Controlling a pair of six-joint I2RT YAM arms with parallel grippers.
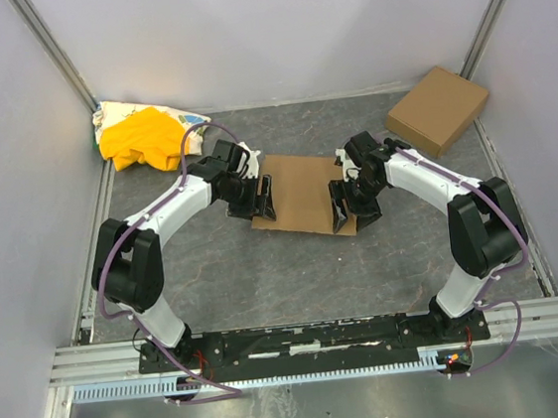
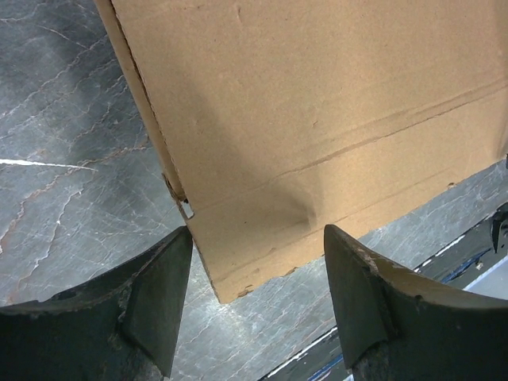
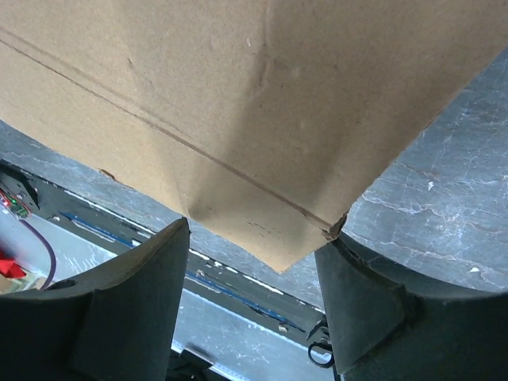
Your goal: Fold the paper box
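Note:
The paper box is a flat brown cardboard sheet with creases, lying on the dark table between my arms. My left gripper is at its left edge, open. In the left wrist view the box's near corner points into the gap of the open left gripper and its left edge touches the left finger. My right gripper is at the box's near right corner, open. In the right wrist view the box's corner lies between the jaws of the right gripper, its edge against the right finger.
A second, closed brown cardboard box sits at the back right. A yellow-and-white cloth bundle lies at the back left. Grey walls close in the sides and back. A metal rail with the arm bases runs along the near edge.

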